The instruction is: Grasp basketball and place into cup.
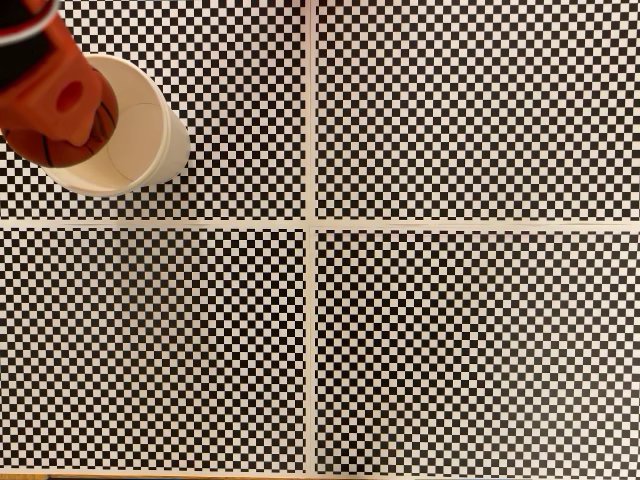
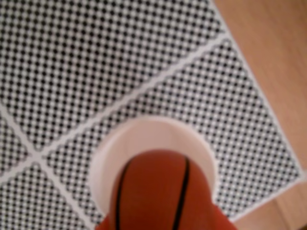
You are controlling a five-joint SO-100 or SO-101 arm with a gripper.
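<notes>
We see the gripper (image 1: 62, 108) in the fixed view as glossy orange moulded plastic with a round recess, joined to a black part above.

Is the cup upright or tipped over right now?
Upright. In the fixed view the cup shows its round open mouth facing up; the wrist view shows the same rim ringing the basketball held above it.

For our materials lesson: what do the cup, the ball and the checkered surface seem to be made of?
The cup: probably paper, matte cream-white with a thin rolled rim. The basketball: likely rubber or soft plastic, smooth orange-red with black seam lines; the blur hides any texture. The checkered surface: apparently flat printed sheets, matte black-and-white squares with pale borders; paper or card, hard to say.
</notes>
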